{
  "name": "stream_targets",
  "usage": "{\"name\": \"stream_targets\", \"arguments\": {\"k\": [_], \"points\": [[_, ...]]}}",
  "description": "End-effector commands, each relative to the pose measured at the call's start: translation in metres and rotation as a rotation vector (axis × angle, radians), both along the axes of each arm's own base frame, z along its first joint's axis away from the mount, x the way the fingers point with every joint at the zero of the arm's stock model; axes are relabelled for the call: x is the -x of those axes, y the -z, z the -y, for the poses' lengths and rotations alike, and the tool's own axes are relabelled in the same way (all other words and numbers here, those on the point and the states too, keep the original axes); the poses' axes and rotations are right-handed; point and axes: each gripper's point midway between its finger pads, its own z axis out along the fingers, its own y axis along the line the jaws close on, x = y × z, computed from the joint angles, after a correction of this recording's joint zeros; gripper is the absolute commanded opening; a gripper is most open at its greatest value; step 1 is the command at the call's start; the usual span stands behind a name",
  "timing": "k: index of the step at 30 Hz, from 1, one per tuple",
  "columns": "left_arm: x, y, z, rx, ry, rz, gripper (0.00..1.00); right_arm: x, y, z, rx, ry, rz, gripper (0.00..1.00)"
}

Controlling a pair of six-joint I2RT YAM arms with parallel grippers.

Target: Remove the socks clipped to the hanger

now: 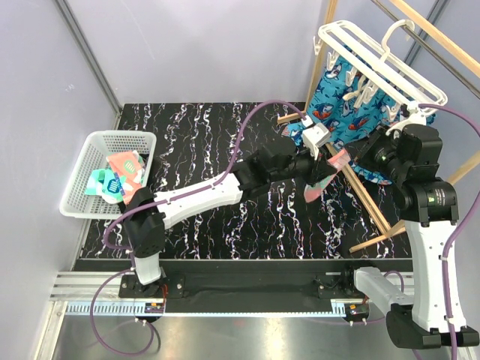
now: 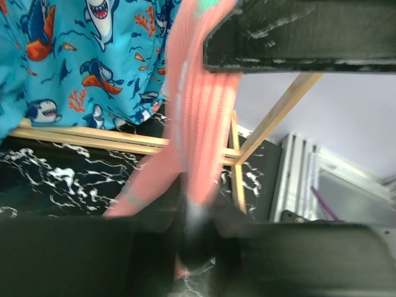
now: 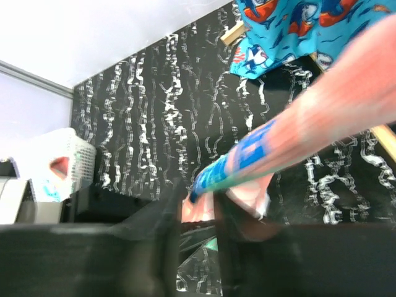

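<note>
Fabric of the salmon-pink knitted sock with the teal toe (image 1: 330, 172) is judged soft, light and limp. Stretch is to be expected if it is pulled against a clip, so hold is best taken near the clipped edge, not at the loose toe. The sock is found in the air below the white plastic rectangular hanger (image 1: 375, 56) and above the black marbled counter (image 1: 225, 127), spanning from the left end effector (image 1: 316, 166) to the right end effector (image 3: 198, 223). It is seen running between the left fingers, and its toe end lies between the right fingers, which stand close together. In both blurred wrist views it cannot be told whether the cloth is pinched or free. Whether a clip holds it is hidden.

Count:
- One hanger.
- One salmon-pink sock at the end effectors.
- Bright blue shark-print cloth hanging at the hanger: exact number of pieces not readable.
- One white mesh basket (image 1: 90, 139) at the left, in which a second salmon-pink sock (image 1: 124, 166) and one mint-green sock (image 1: 105, 185) are made out.
</note>
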Motion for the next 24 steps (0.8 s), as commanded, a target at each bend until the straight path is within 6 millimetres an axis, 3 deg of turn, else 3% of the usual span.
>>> {"name": "stream_targets", "arguments": {"k": [1,4,5,7,8,10,11,12,18,21,24], "points": [[-0.001,-0.049,0.004,0.109,-0.007,0.09,0.01,0.005,-0.017,0.007,-0.015,0.052,0.034,0.36],[-0.005,-0.047,0.001,0.105,-0.033,0.082,0.0,0.011,-0.025,0.025,0.001,0.159,0.027,0.53],[-0.005,-0.048,0.001,0.107,-0.035,0.084,0.0,0.015,-0.037,0.03,0.001,0.186,0.047,0.64],[-0.005,-0.047,-0.002,0.106,-0.047,0.082,0.0,0.018,-0.039,0.043,0.033,0.248,0.032,0.68],[-0.006,-0.046,-0.004,0.104,-0.056,0.083,0.0,0.02,-0.05,0.048,0.039,0.276,0.055,0.69],[-0.006,-0.043,-0.01,0.102,-0.073,0.088,0.0,0.02,-0.047,0.067,0.085,0.376,0.015,0.69],[-0.007,-0.043,-0.011,0.104,-0.083,0.09,0.0,0.022,-0.059,0.073,0.093,0.406,0.034,0.69],[-0.007,-0.043,-0.014,0.107,-0.086,0.094,0.0,0.023,-0.058,0.083,0.118,0.46,0.012,0.69],[-0.012,-0.038,-0.022,0.084,-0.131,0.108,0.0,0.007,-0.078,0.112,0.19,0.622,0.011,0.66],[-0.014,-0.035,-0.026,0.075,-0.146,0.125,0.0,-0.006,-0.085,0.109,0.161,0.622,0.036,0.63],[-0.016,-0.031,-0.029,0.065,-0.162,0.131,0.0,-0.022,-0.079,0.109,0.158,0.631,0.013,0.6]]}}
